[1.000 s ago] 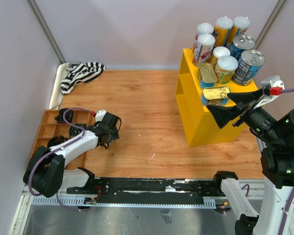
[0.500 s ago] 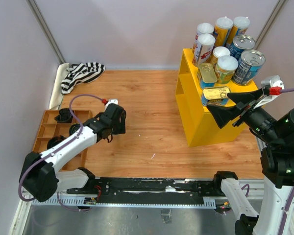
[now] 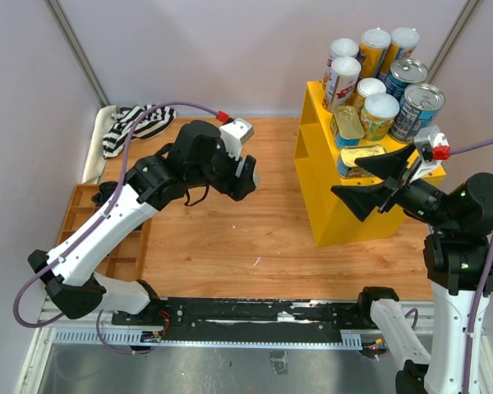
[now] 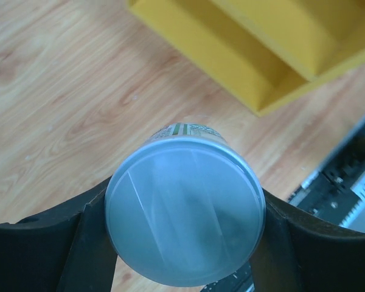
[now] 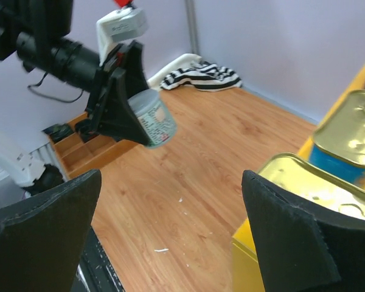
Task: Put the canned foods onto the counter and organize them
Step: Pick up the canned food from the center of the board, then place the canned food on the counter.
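Yellow is where everything is headed: the yellow bench [image 3: 353, 226] at the right of the overhead frame already carries most of the canned foods [image 3: 378, 82], tall tubes at the back and a flat gold tin [image 3: 363, 156] on its near corner.

My left gripper [image 3: 245, 175] sits mid-frame above the wooden bench [image 3: 263, 238], jaws pinching a pale-lidded can [image 4: 185, 210] by its sides. In the left wrist view the lid fills the centre and points at the camera, so the can lies along the jaws, not upright. I judge it will need turning before it can stand on its base.

My right gripper [image 3: 349, 180] hovers just in front of the gold tin with its jaws spread wide and nothing between them. I take it to be parked there so it can steady or nudge the tin while the left arm comes in.

Compared with a second ago, the left arm has climbed out of the lower left, where it was bent down by the brown wooden tray [image 3: 82, 222], and has swung up toward the middle, its jaws having narrowed onto the can. The right arm has slid slightly leftward. The cans on the yellow bench have not shifted.
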Available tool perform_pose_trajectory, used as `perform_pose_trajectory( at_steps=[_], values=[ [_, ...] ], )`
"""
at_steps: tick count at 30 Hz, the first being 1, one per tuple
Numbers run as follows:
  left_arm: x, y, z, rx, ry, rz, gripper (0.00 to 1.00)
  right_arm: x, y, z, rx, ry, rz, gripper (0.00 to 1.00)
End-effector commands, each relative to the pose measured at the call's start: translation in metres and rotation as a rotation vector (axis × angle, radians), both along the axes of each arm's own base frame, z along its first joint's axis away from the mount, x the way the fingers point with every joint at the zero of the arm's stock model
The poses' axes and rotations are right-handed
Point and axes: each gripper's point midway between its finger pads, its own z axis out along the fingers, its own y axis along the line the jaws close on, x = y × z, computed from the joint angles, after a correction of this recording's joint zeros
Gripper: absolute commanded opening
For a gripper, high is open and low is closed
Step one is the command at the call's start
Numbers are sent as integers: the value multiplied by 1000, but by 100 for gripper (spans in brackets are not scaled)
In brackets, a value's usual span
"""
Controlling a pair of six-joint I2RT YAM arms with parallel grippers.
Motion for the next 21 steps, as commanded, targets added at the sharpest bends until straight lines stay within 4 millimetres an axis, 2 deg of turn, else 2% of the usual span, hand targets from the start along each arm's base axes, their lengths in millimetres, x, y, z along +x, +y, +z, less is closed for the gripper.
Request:
perform_pose_trajectory(
  at_steps=[1, 5, 7, 10, 12, 17, 21],
  values=[
    [-27, -28, 36, -71, -19, -222, 0, -39, 21, 17, -12, -156, 194, 99],
    [-43, -47, 78, -197, -49, -334, 0, -36, 20, 21, -13, -169, 180, 99],
    [-49, -53, 91, -225, -53, -380, 1, -28, 19, 30, -9, -174, 167, 99],
    [-49, -57, 99, -220, -55, -392, 0, -12, 17, 48, -8, -198, 126, 99],
    [-42, -57, 100, -205, -59, -368, 1, 2, 18, 57, -22, -207, 101, 99],
    [-18, -58, 110, -208, -74, -242, 1, 33, 31, 60, -140, -208, 14, 99],
    [4, -53, 117, -217, -116, -122, 1, 46, 51, 49, -290, -223, -62, 99]
  ],
)
